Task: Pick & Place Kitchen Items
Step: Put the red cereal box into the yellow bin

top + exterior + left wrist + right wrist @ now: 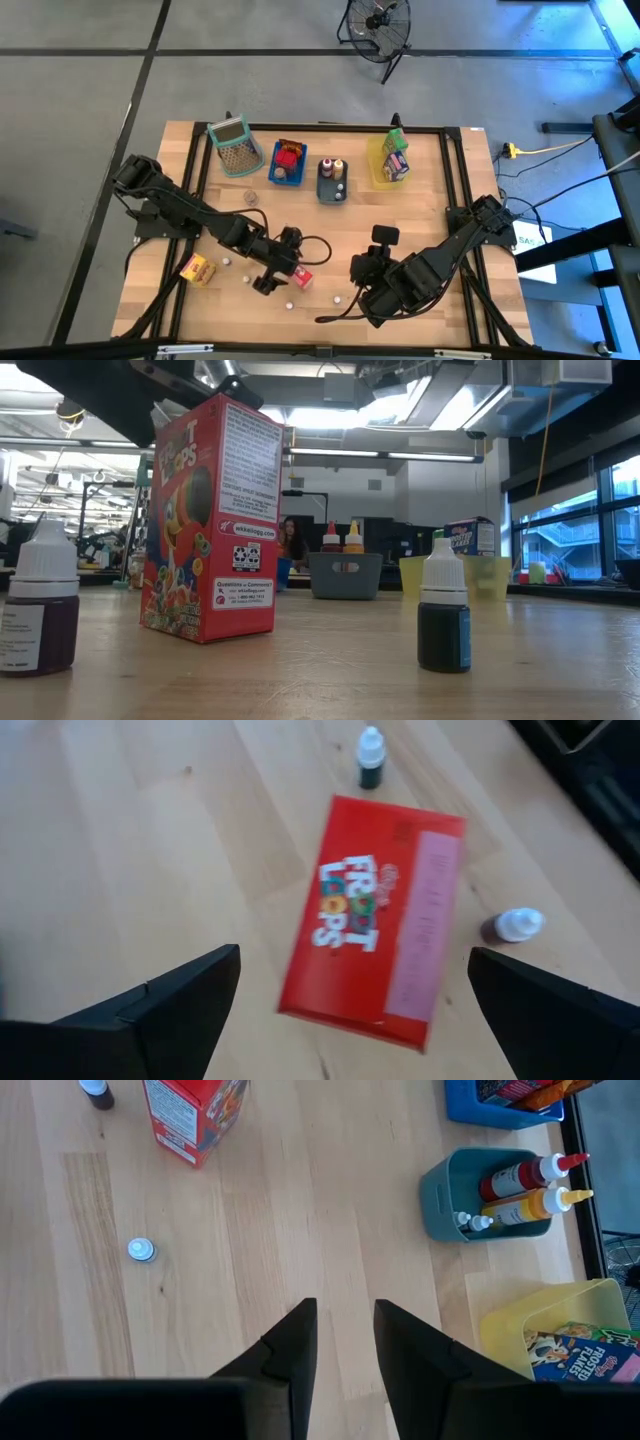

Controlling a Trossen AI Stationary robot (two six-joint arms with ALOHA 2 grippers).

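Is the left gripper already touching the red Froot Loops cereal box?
Apart. In the left wrist view the open fingers of the left gripper stand wide on either side above the red Froot Loops cereal box, with bare wood visible between each finger and the box.

Wooden table (pixel 440 200), blue tray (pixel 287 177), grey tray (pixel 331 190), yellow tray (pixel 380 165), mesh basket (pixel 236 147), floor fan (pixel 378 22)

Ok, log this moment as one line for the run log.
left pincer: open, above red cereal carton | carton: upright on table, not gripped | right pincer: narrow gap, empty, over bare wood | phase: approaching pick
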